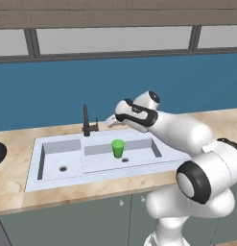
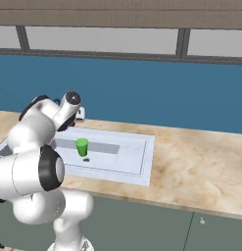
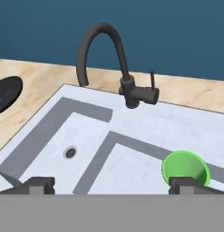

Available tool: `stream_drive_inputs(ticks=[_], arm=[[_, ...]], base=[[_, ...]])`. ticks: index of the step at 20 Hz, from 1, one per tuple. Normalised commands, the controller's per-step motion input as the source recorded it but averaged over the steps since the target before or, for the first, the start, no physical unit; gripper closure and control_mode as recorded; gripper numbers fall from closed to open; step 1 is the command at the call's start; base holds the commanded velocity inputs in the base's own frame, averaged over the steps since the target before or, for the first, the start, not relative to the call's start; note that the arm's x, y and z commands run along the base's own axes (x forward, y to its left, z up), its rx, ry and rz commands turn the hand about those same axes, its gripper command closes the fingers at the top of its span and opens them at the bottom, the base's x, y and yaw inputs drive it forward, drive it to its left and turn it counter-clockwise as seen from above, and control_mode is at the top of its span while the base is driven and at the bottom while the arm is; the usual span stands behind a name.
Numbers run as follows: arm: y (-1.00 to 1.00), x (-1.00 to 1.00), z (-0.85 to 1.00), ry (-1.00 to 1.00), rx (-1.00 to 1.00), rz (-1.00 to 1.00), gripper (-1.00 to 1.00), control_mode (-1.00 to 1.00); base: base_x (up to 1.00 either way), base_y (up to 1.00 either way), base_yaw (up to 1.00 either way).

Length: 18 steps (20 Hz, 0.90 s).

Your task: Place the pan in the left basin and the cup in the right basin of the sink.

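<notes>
Two basins sunk in one pale grey-white sink (image 1: pixel 98 166), smooth and matt, with broad flat rim. Narrow, nearly square left basin (image 1: pixel 60 158) with small round drain; wider rectangular right basin (image 1: pixel 134 156) beside it, a low ridge between. Small bright green cup (image 1: pixel 118 148), tapered and without handle, standing upright inside the right basin near its drain; also seen in the right base view (image 2: pixel 82 146) and, from above, in the hand view (image 3: pixel 185 168) with open round mouth. Slim black faucet (image 3: pixel 114 63) with high curved spout and thin lever, fixed on the rear rim between both basins. Shallow round black pan (image 3: pixel 5 93) lying flat on the desk (image 1: pixel 14 178) left of the sink, well apart from the cup, cut by the picture edge, handle not to be seen. Desk of light beige stone look with marbled veins, grey-green cabinet fronts (image 1: pixel 67 223) below, plain blue wall (image 1: pixel 53 91) behind, a row of pale window panes above. Pincer (image 3: pixel 112 185) high over the sink, fingers (image 3: pixel 38 185) spread wide apart, pinching nothing and touching nothing; right fingertip seen just in front of the cup, yet well above it.
</notes>
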Motion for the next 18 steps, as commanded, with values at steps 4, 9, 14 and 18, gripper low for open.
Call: stream_drive_inputs(ticks=[4, 9, 14, 18], arm=[[0.00, -0.21, 0.00, 0.05, -0.13, -0.02, -1.00, -1.00], [0.00, -0.07, 0.00, 0.03, -0.17, -0.12, -1.00, -1.00], [0.00, -0.02, -0.02, 0.00, -0.04, -0.13, -1.00, -1.00], [0.01, 0.00, -0.12, 0.00, 0.01, -0.09, -1.00, -1.00]], base=[[0.00, 0.00, 0.00], [0.00, 0.00, 0.00], [0.00, 0.00, 0.00], [0.00, 0.00, 0.00]])
